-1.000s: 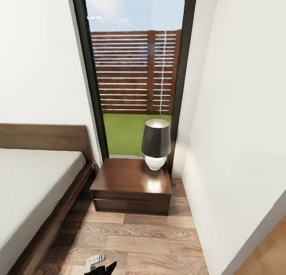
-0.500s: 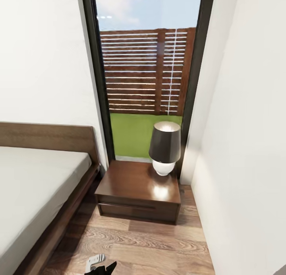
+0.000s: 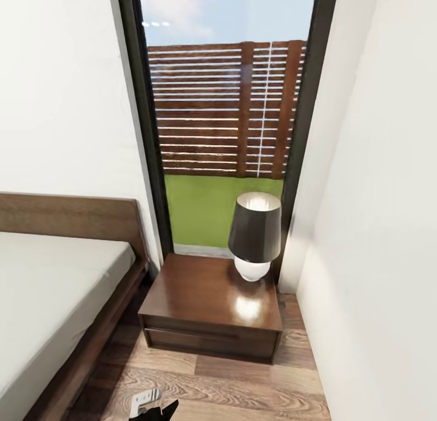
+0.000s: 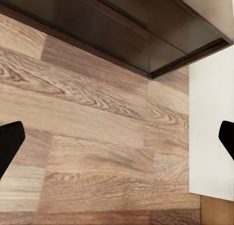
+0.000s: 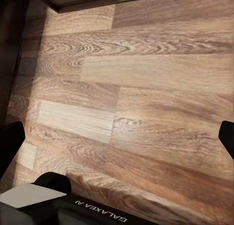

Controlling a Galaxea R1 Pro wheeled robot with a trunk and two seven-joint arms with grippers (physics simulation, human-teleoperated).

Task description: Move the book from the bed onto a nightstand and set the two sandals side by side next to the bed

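Currently we're facing the nightstand [image 3: 212, 308] by the window [image 3: 224, 105], with the bed [image 3: 54, 293] off to our left; neither the book nor the sandals can be made out, so we can't place them relative to either set of jaws. Left gripper [image 4: 117, 137]: jaws spread wide, nothing between them, just wood floor [image 4: 97, 137] ahead and the nightstand's base beyond. Right gripper [image 5: 117, 137]: jaws also wide and empty, over bare floor. Handling is judgement only: we'd expect the book to be light, thin and stiff enough to pinch across its cover edge, probably where it overhangs or by sliding it to the mattress edge, since the soft mattress gives under a push. Sandals likely light, flexible soles; take each across the sole edge or strap. The lamp [image 3: 255, 236] occupies the nightstand's far right corner, so set the book on the free near-left area.
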